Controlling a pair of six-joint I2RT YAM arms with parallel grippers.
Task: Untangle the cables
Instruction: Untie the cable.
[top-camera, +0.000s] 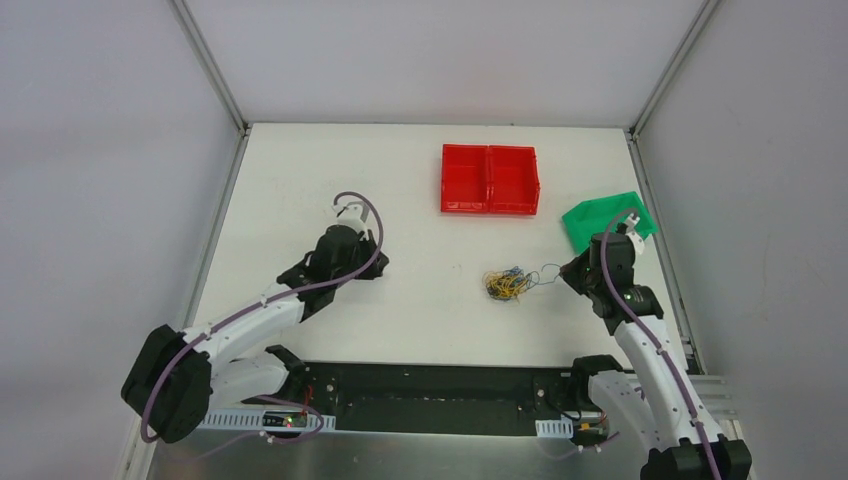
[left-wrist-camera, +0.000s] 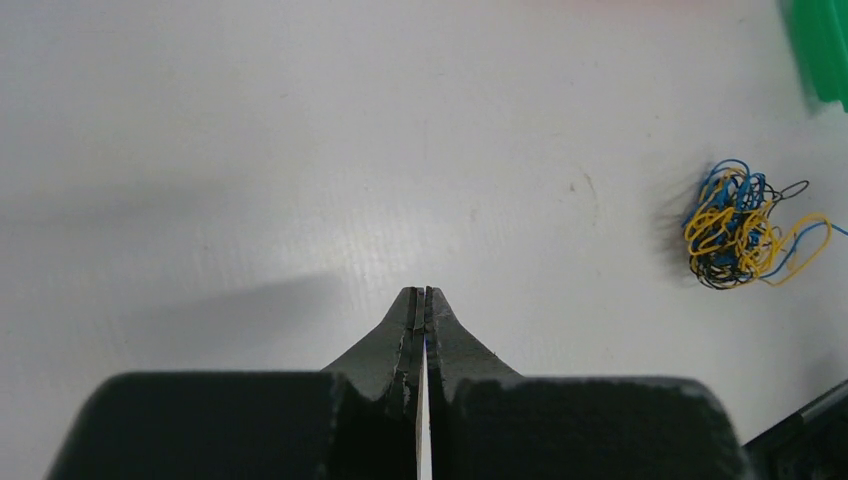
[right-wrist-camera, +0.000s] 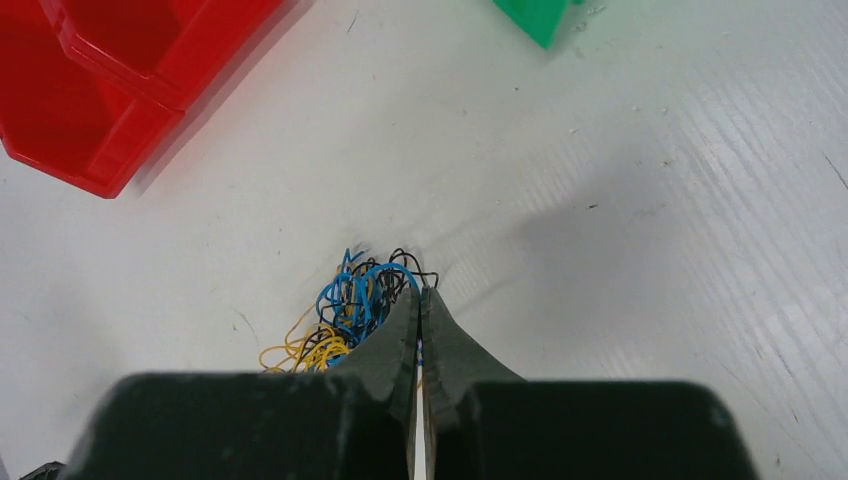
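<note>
Yellow, blue and black cables (top-camera: 508, 284) form one clump. Right gripper (right-wrist-camera: 421, 293), closed apparently on a strand, may drag the whole clump; left gripper (left-wrist-camera: 421, 291), closed empty, anchors nothing.

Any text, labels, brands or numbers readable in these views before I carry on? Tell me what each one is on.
None: no readable text in any view.
Red bins: plain, no label shows.
Green bin: plain, no label shows.
Cables: no tags or markings show.
Small board at the left arm's base: any print is too small to read.
</note>
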